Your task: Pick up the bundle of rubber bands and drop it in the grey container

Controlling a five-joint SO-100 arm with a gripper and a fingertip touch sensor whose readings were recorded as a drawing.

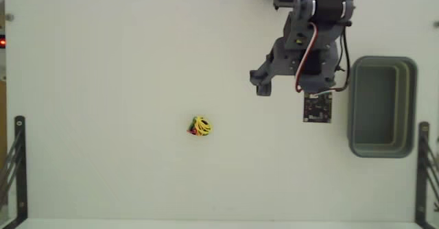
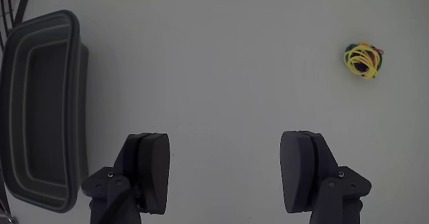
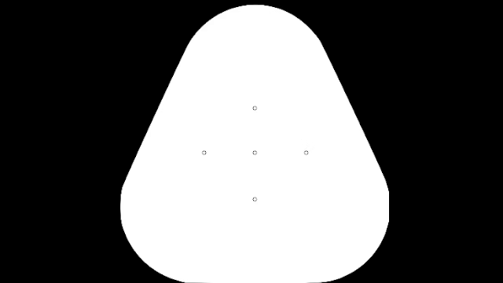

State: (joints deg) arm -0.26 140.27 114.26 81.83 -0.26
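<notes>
Wrist view: one bundle of rubber bands (image 2: 363,60), one grey container (image 2: 41,110), two fingers (image 2: 153,170) wide apart, empty.

Plain white table (image 1: 103,64). On it: bundle of rubber bands (image 1: 199,127) approx. mid-table in fixed view, grey container (image 1: 382,106) at right edge, well apart. Small black circuit board (image 1: 317,107) just left of container is the wrist camera on the gripper.
</notes>
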